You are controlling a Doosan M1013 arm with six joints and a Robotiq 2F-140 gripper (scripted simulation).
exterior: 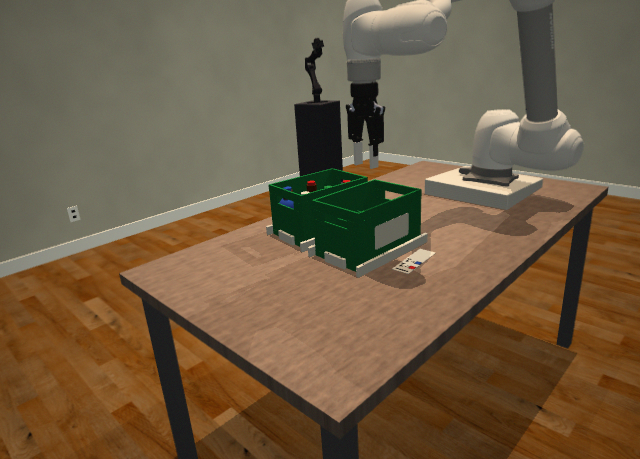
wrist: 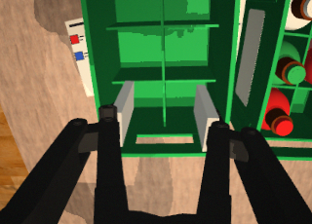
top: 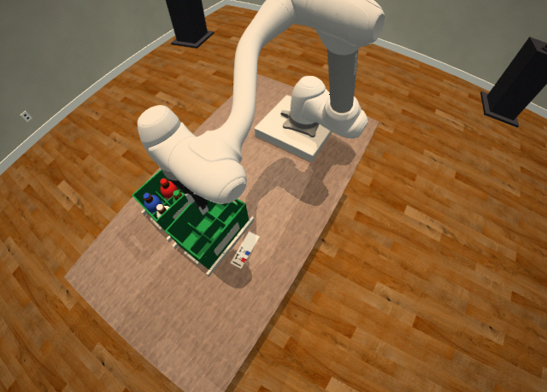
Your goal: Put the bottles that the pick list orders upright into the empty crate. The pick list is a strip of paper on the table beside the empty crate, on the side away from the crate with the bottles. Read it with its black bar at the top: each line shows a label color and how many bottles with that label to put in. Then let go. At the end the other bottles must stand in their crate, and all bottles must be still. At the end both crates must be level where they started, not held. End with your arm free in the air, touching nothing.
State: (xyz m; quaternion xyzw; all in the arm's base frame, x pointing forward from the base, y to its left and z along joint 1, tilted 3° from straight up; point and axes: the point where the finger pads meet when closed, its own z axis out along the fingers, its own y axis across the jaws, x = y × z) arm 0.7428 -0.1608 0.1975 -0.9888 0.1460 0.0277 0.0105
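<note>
My gripper (exterior: 366,159) (wrist: 164,95) is partly open and empty, high above the base-side end of the empty green crate (top: 207,260) (exterior: 336,227) (wrist: 99,63). The pick list (top: 251,242) (exterior: 423,256) (wrist: 84,78) lies beside that crate; its lines show red, then blue, with numbers hidden in the wrist view. The other crate (exterior: 294,221) (wrist: 268,49) holds a blue bottle (top: 151,202), a white bottle (top: 161,210) (wrist: 295,15), a green bottle (top: 176,195) (wrist: 291,58), a red bottle (top: 167,188) and another red bottle (wrist: 278,104). The arm hides part of it in the top view.
Pale rails (top: 229,247) (exterior: 392,253) edge the crates' places on the table (top: 145,308) (exterior: 268,314). The crates stand close side by side, walls raised. Low dividers (wrist: 164,49) split the empty crate. The robot's white base block (top: 282,143) (exterior: 465,193) stands behind.
</note>
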